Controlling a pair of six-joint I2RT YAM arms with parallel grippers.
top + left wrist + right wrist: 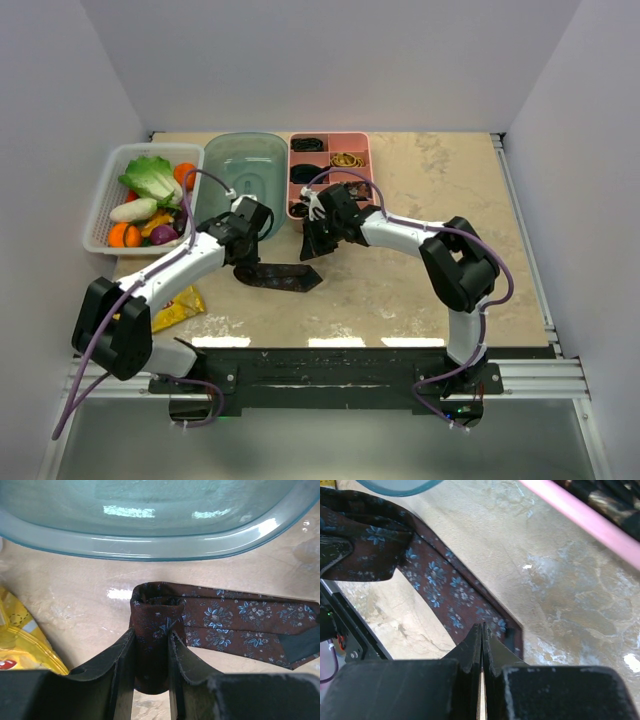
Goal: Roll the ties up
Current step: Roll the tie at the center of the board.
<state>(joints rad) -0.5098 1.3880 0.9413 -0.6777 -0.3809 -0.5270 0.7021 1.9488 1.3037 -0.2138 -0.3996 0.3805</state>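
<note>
A brown-maroon tie (290,277) with small blue flowers lies on the table in front of the teal container. Its narrow part is wound into a roll (152,607), and my left gripper (151,635) is shut on that roll, one finger on each side. The rest of the tie (240,622) stretches flat to the right and ends in a wide point. My right gripper (482,627) is shut with nothing between its fingers, its tips over the tie's wide end (440,585); I cannot tell if they touch it. In the top view the right gripper (312,245) sits at the back edge of that end.
A teal container (245,170) stands just behind the tie, its rim (150,547) close to the roll. A pink tray (364,160) with dark rolled ties (307,145) is at the back. A white basket (103,205) of vegetables is at the left, a yellow packet (180,305) beside the left arm.
</note>
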